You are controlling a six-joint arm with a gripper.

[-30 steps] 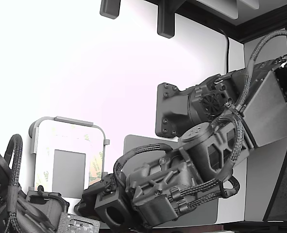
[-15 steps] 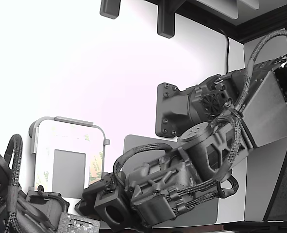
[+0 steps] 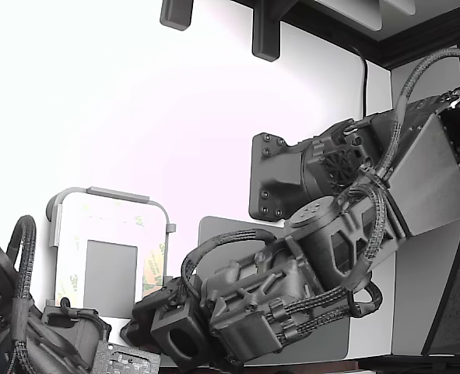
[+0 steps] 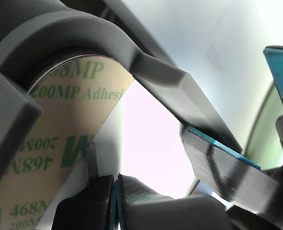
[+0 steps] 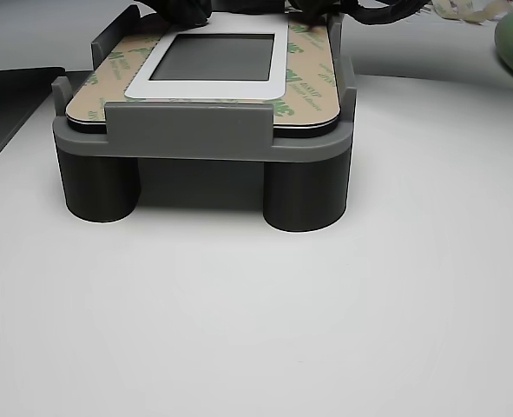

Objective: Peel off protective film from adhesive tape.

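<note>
The protective film (image 4: pixel 55 143) is a pale-yellow strip with green print. In the wrist view it lies on the white panel under the curved grey fixture corner (image 4: pixel 84 33). The adhesive tape beneath it is hidden. My gripper (image 4: pixel 116 201) is shut, teal pads pressed together at the film's side edge. In the exterior view the film (image 3: pixel 153 269) runs along the right side of the white panel (image 3: pixel 109 222). My gripper (image 3: pixel 140 319) sits at the panel's near right corner, mostly hidden by the arm.
A second arm (image 3: pixel 19 327) lies at the exterior view's lower left. A grey mat (image 3: pixel 222 230) lies under my arm. Two other teal-padded fingers (image 4: pixel 218 148) stand apart close by. The other view shows the grey fixture (image 5: pixel 187 130) on two round legs, raised off the table.
My arm and its camera block have shifted very slightly up in the exterior view, if at all. The panel and the film look unchanged.
</note>
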